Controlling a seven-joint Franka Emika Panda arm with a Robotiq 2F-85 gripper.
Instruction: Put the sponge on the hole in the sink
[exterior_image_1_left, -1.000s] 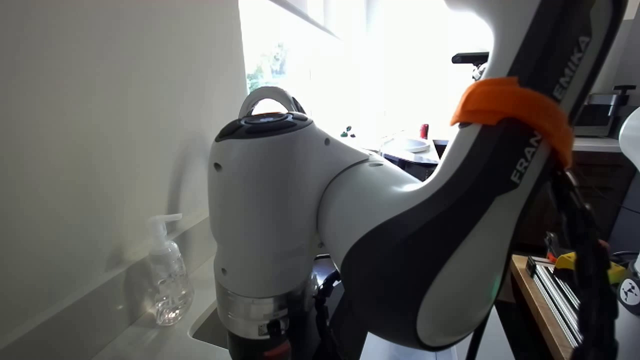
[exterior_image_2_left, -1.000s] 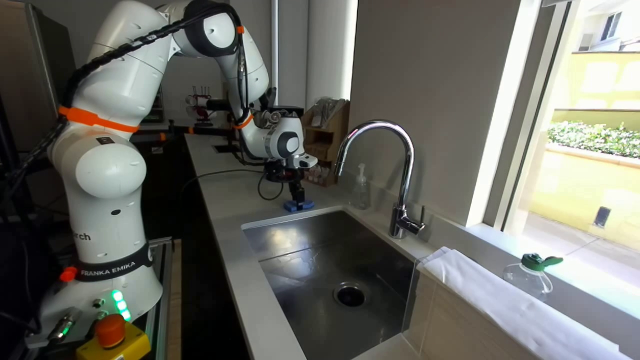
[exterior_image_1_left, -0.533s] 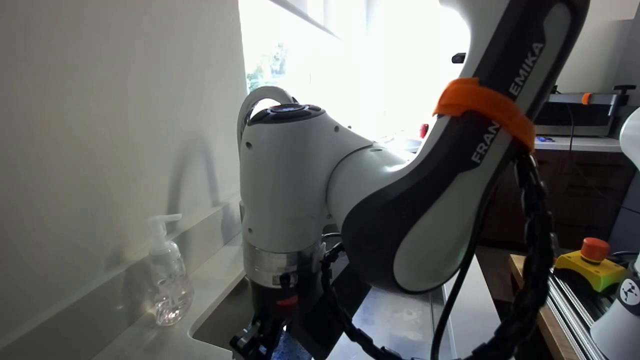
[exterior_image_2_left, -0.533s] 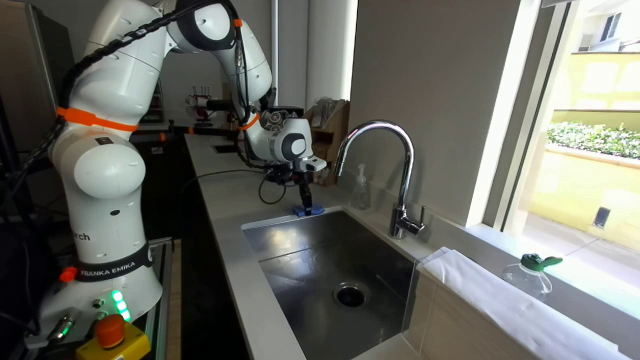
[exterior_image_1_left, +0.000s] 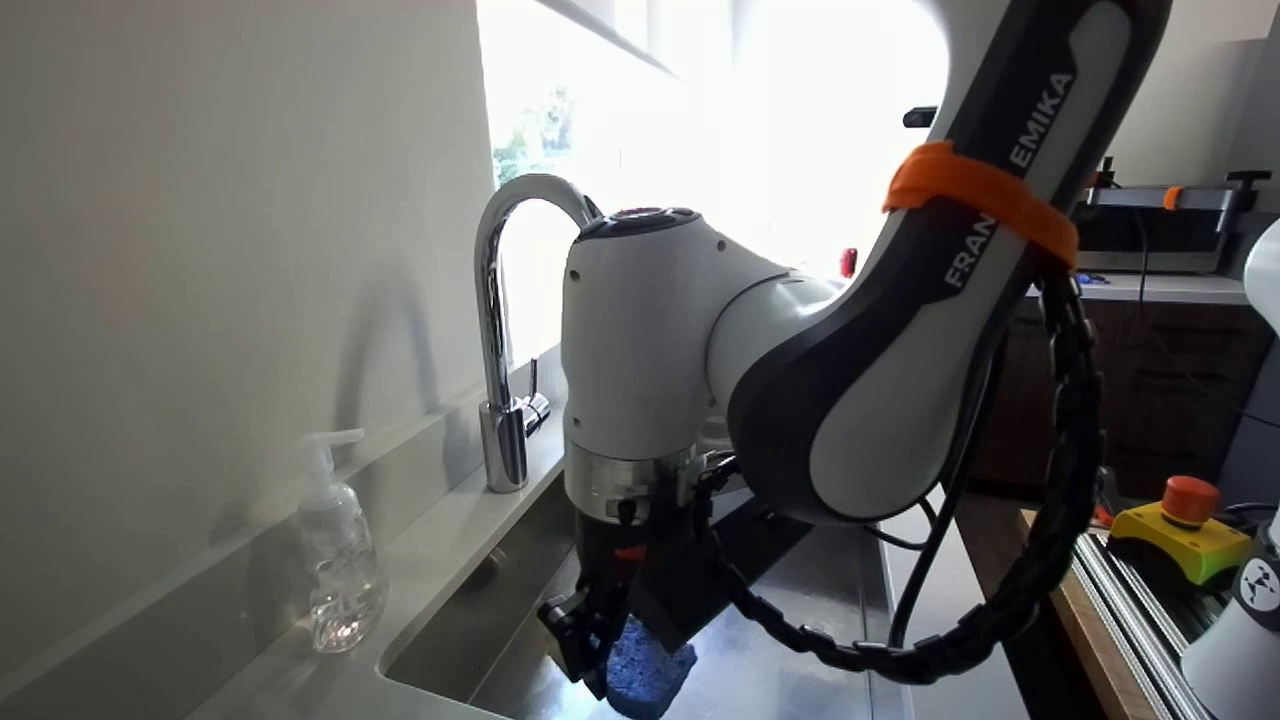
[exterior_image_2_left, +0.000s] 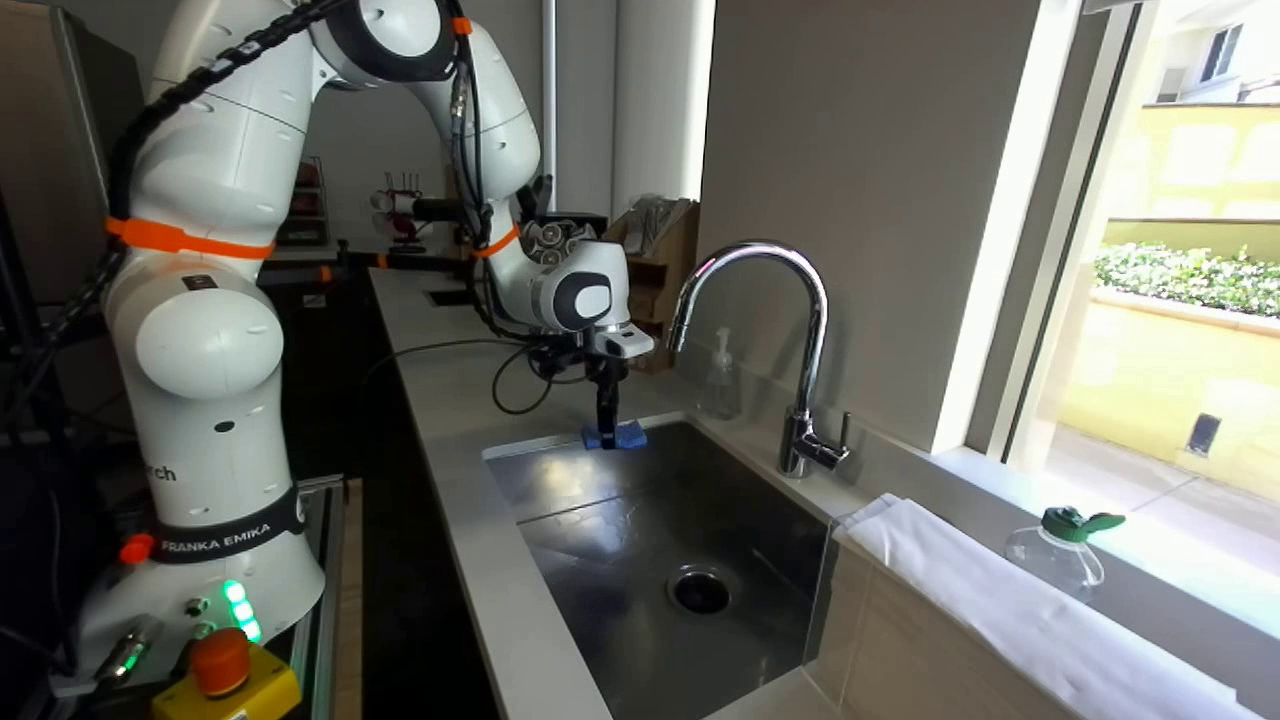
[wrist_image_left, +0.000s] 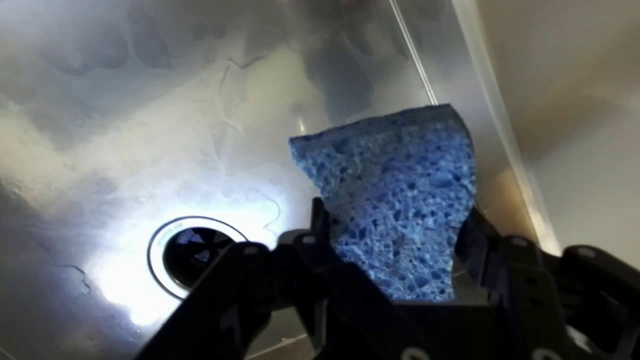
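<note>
The blue sponge is pinched between the two black fingers of my gripper in the wrist view. In both exterior views the sponge hangs from the gripper, above the end of the steel sink nearest the soap pump. The hole is a dark round drain with a shiny rim in the sink floor. It lies well away from the sponge. In the wrist view the hole is left of the sponge, its right edge partly covered by the gripper.
A tall chrome faucet arches over one side of the sink. A clear soap pump bottle stands on the counter by the wall. A white cloth lies along a wooden panel at the sink's end. A green-capped bottle is beside it.
My gripper has carried the sponge from over the counter at the sink's edge to over the basin. More of the faucet shows now. The gripper stays shut on the sponge.
</note>
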